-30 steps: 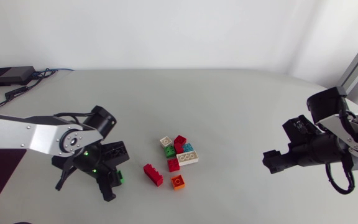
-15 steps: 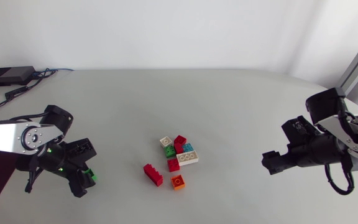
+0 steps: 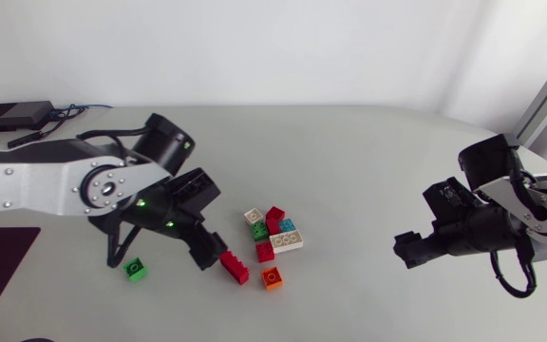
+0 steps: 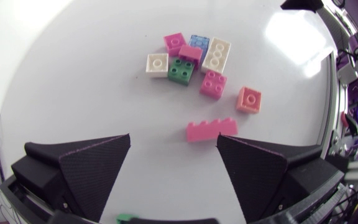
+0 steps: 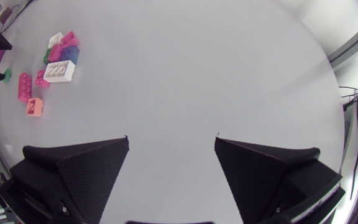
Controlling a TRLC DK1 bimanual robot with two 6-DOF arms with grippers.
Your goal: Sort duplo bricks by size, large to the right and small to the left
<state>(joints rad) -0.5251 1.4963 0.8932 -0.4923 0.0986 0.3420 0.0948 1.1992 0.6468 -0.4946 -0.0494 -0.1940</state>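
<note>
Hovering over the long red brick (image 3: 234, 267) near the desk's middle; left gripper (image 4: 173, 135) fingers (image 4: 95, 165) spread wide, empty.
Both fingers are well above it; closing now would not touch it.

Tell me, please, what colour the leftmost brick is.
The brick is green, clearest in the head view.

Green brick (image 4: 127, 218) under L end effector (image 4: 173, 136), mostly cut off by view's edge, so can't tell its size.
</note>
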